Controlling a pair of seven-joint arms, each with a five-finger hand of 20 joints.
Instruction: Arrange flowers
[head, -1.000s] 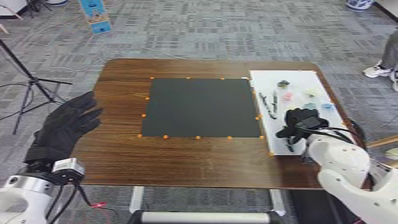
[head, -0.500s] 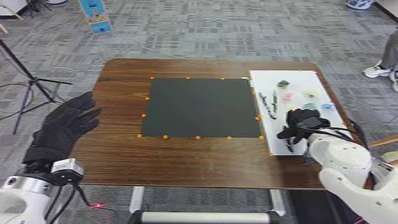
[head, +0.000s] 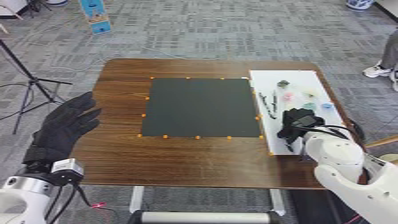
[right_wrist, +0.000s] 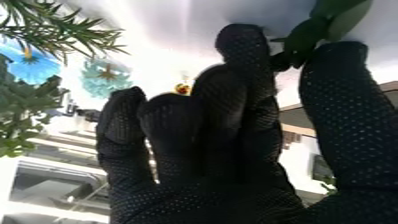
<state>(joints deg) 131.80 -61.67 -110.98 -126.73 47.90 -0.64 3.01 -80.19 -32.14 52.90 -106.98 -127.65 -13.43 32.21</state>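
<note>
Stage, as judged: pick-up. Right hand (head: 302, 121), right of the head view: thumb and fingers apart, beside green leaves (right_wrist: 333, 22); contact uncertain. Left hand (head: 60, 125), left edge: fingers extended. Blue flower (head: 327, 106), pink flower (head: 288, 96): on white board (head: 266, 80), right side. Next, presumably: close on leaves, lift, carry to black mat (head: 202, 107), centre.

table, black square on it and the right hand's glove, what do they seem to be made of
The table looks like wood or wood-effect laminate, with brown, streaky grain. The black square is flat and matt, perhaps card or a thin mat. The glove on the right hand is black fabric, seemingly knitted, its textured surface dotted with tiny pale specks.
</note>
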